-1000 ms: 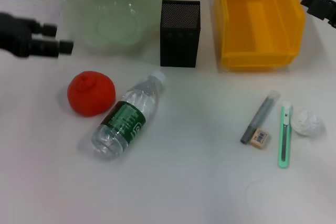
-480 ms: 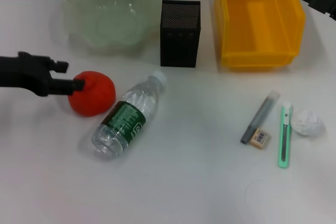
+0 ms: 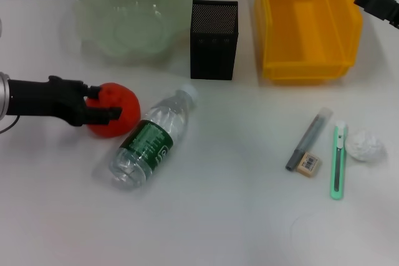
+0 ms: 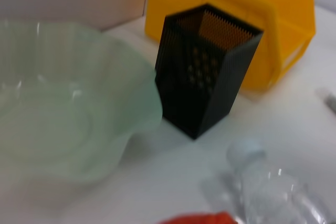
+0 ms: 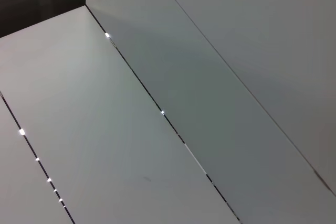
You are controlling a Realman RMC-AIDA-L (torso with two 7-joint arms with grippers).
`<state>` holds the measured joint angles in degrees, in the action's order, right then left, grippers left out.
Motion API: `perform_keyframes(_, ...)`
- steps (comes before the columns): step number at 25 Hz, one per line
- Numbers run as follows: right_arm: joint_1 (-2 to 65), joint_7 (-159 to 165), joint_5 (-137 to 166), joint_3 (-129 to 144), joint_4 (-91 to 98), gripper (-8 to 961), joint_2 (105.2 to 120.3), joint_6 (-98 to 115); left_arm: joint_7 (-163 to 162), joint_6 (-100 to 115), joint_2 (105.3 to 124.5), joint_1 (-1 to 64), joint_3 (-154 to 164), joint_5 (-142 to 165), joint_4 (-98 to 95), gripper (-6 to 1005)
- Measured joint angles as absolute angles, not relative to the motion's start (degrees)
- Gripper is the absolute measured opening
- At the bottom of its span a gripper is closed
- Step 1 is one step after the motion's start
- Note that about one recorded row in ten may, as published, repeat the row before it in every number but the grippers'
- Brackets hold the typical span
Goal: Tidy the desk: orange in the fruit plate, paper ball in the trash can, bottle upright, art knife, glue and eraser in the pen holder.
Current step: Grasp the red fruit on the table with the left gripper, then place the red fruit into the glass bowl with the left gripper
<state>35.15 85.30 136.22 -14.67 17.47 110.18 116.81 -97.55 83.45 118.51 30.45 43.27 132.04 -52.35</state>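
The orange [image 3: 123,109] lies on the white desk left of the lying clear bottle [image 3: 149,140]. My left gripper [image 3: 103,102] reaches in from the left, open, with one finger on each side of the orange's left part. The left wrist view shows the orange's top [image 4: 202,217] and the bottle's cap end [image 4: 247,153]. The green glass fruit plate [image 3: 134,23] stands behind, the black mesh pen holder [image 3: 213,42] to its right. The glue [image 3: 308,138], eraser [image 3: 308,165], green art knife [image 3: 337,160] and paper ball [image 3: 365,146] lie at right. My right gripper [image 3: 377,3] is parked at the far right.
A yellow bin [image 3: 305,23] stands at the back right, next to the pen holder; it also shows in the left wrist view [image 4: 252,3], behind the pen holder [image 4: 207,82] and beside the fruit plate [image 4: 63,124]. The right wrist view shows only grey panels.
My left gripper has moved down from beside the fruit plate and to the right, and its fingers now straddle the orange. The right arm has barely moved.
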Motion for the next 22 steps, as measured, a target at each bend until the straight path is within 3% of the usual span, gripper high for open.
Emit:
perform_keyframes(15, 34.8, 85.34, 136.23, -14.41, 17.58, 667, 110.73, 116.81, -97.28, 80.46, 118.54, 30.02, 45.99, 130.16, -51.48, 677)
perform_keyframes(22, 34.54, 85.34, 136.23, -14.42, 17.49, 667, 110.75, 117.15, -97.6, 80.32, 118.51, 30.06, 46.23, 130.03, -51.49, 467)
